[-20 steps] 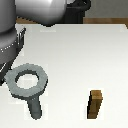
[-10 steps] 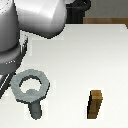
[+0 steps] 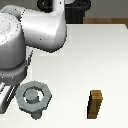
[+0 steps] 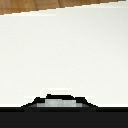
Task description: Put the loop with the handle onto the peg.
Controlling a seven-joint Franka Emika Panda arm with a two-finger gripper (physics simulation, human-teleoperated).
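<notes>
At the exterior view's left, the white and grey Franka arm (image 3: 30,37) is seen bulking over the near corner of the white counter (image 3: 95,55). Its jaws are hidden behind the arm's own body in that view, and how far apart they stand cannot be told.

Just below the arm, the loop with the handle (image 3: 33,97) is seen held up off the counter, grey and slightly hexagonal outside. Its round hole is filled by a grey flat-topped cylinder, the peg (image 3: 31,94), so the loop is lined up with the peg but not yet seated. The handle is pointed toward the gripper at the left.

Well apart from the loop, toward the exterior view's right, a brown wooden block (image 3: 95,103) is stood upright on the counter.

In the wrist view, bare white counter (image 4: 64,55) is shown, with a wood-coloured strip beyond its far edge and a pale grey rounded shape (image 4: 60,103) against a black band; what it is cannot be told.
</notes>
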